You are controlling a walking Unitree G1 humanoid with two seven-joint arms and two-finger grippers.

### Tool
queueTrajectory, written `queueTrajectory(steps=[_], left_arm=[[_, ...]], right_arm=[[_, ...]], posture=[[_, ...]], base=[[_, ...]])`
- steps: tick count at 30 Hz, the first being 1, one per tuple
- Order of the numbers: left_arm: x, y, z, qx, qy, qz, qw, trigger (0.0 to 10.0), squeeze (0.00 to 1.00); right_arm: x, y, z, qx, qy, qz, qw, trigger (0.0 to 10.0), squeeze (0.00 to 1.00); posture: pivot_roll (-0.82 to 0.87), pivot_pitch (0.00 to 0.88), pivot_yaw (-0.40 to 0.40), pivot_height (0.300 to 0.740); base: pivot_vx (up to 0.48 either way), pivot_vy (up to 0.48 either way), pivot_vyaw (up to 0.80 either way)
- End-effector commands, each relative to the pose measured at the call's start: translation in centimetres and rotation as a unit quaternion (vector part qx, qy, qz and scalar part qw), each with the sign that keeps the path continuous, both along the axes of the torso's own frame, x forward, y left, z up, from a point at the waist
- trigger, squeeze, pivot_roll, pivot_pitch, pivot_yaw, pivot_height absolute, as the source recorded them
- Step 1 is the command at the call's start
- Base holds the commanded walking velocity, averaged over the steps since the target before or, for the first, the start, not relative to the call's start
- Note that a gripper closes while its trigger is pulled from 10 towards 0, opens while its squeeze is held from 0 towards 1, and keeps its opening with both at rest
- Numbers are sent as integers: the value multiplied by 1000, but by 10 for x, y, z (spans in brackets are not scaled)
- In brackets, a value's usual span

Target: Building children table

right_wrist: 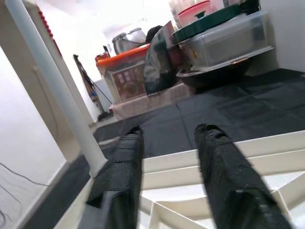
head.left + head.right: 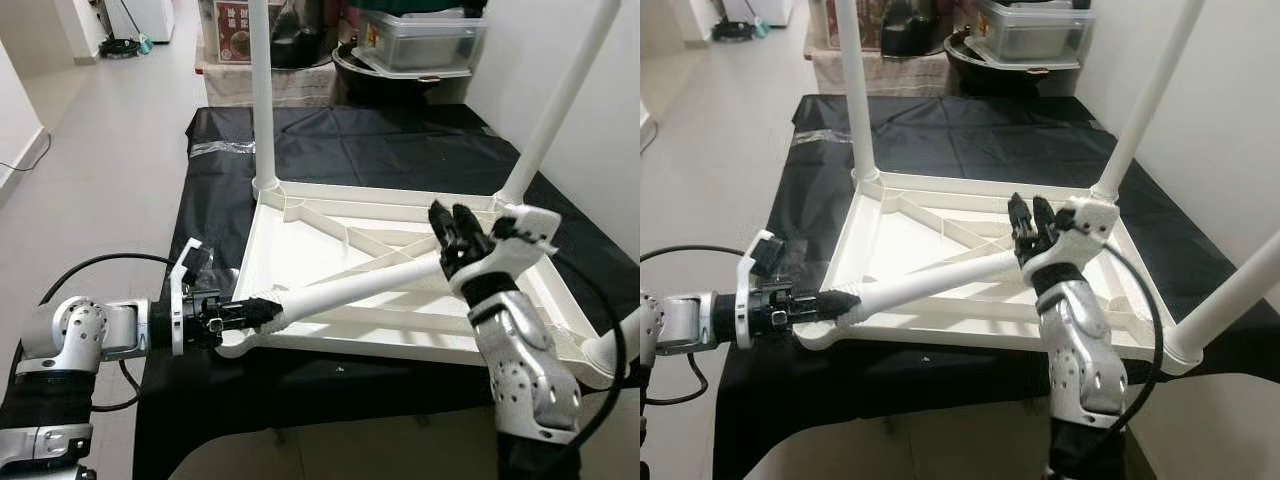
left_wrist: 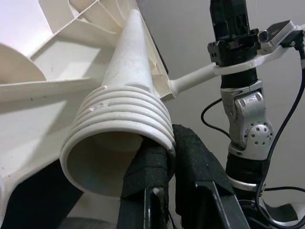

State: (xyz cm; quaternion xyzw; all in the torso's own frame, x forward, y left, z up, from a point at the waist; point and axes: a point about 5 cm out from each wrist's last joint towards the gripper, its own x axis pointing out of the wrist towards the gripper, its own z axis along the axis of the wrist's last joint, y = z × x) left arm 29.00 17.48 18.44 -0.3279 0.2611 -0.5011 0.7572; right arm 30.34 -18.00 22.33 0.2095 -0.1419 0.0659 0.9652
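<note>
Nearest, the left gripper point(image 2: 250, 312) has its jaws clenched on the threaded end of the loose table leg point(image 2: 350, 288), prob. to steer that end toward the empty near-left corner socket. The right gripper point(image 2: 456, 232), jaws released w/ nothing between them, sits at the leg's far end, clear of it. The upturned white tabletop point(image 2: 300, 225) lies underside-up on the black-covered surface point(image 2: 330, 130) so sockets face up; three legs already stand in other corners.
</note>
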Motion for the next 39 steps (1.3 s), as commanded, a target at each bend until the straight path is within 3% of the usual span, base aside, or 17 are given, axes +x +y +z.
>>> queueTrajectory(steps=[1, 3, 6, 7, 9, 10, 19, 23, 39], left_arm=[[-2, -2, 5, -25, -20, 3, 999, 0, 0], [-4, -5, 12, -58, -46, 6, 997, 0, 0], [-5, -6, 15, -71, -58, 6, 996, 0, 0], [-7, -10, 20, -90, -81, 10, 993, 0, 0], [-8, -12, 20, -92, -87, 14, 992, 0, 0], [-8, -15, 21, -93, -94, 17, 991, 10000, 0], [-12, -23, 14, -87, -98, 21, 991, 10000, 0], [-14, -29, 13, -95, -97, 20, 991, 10000, 0], [-28, -60, 10, -117, -87, -33, 989, 10000, 0]], right_arm=[[0, -3, -1, 37, 6, 4, 999, 10000, 1000], [0, -4, -6, 91, 20, 22, 995, 10000, 1000], [1, -5, -9, 114, 29, 30, 993, 10000, 1000], [2, -6, -16, 164, 47, 41, 985, 10000, 0], [2, -7, -19, 183, 53, 44, 981, 10000, 0], [2, -7, -22, 204, 60, 47, 976, 10000, 0], [-1, -4, -27, 287, 69, 86, 952, 10000, 0], [-9, 10, -20, 331, 60, 173, 926, 10000, 0], [-14, 42, -29, 361, 104, 229, 898, 10000, 0]], posture=[[98, 51, -104, 740], [97, 46, -104, 740], [97, 46, -104, 740], [98, 39, -103, 740], [98, 38, -104, 740], [99, 35, -104, 740], [99, 32, -103, 740], [99, 30, -102, 740], [93, 38, -99, 740]], base=[[0, 0, 0], [0, 0, 0], [0, 0, 0], [0, 0, 0], [0, 0, 0], [0, 0, 0], [0, 0, 0], [0, 0, 0], [0, 0, 0]])
